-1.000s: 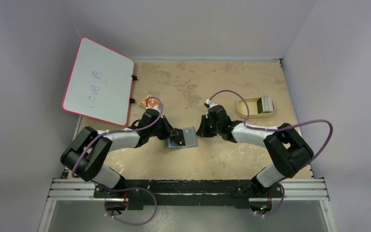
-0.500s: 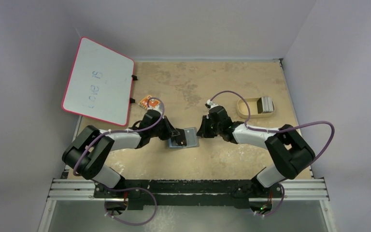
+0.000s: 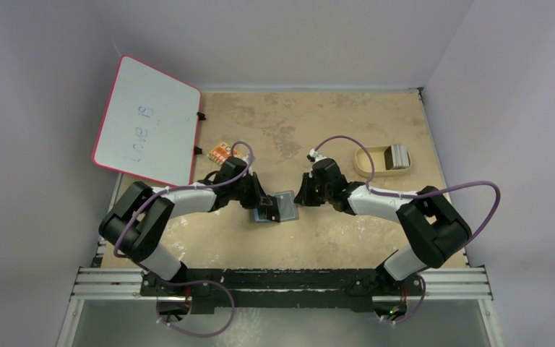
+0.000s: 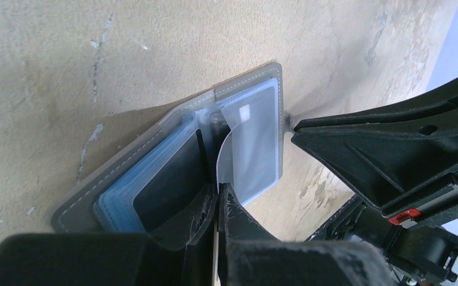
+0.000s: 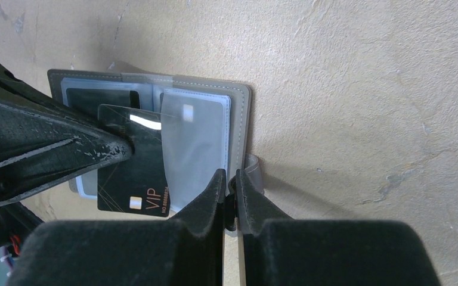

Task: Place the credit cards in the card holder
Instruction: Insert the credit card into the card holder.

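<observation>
Centrally on the table (image 3: 332, 123), the holder (image 3: 287, 206) lies open flat: grey stitched outside, light-blue inside, with clear sleeves (image 5: 194, 143). The right gripper (image 5: 229, 179) is pinched on the holder by its grey tab (image 5: 255, 173) at the right edge. The left gripper (image 4: 217, 193) is clamped on a black card (image 5: 134, 179) lettered VIP, one edge under a lifted sleeve.

My two arms (image 3: 188, 204): black joints, white forearm shells. Purple cables (image 3: 470, 186) loop alongside. Tool fingers (image 4: 247, 241) matte black, scuffed.
</observation>
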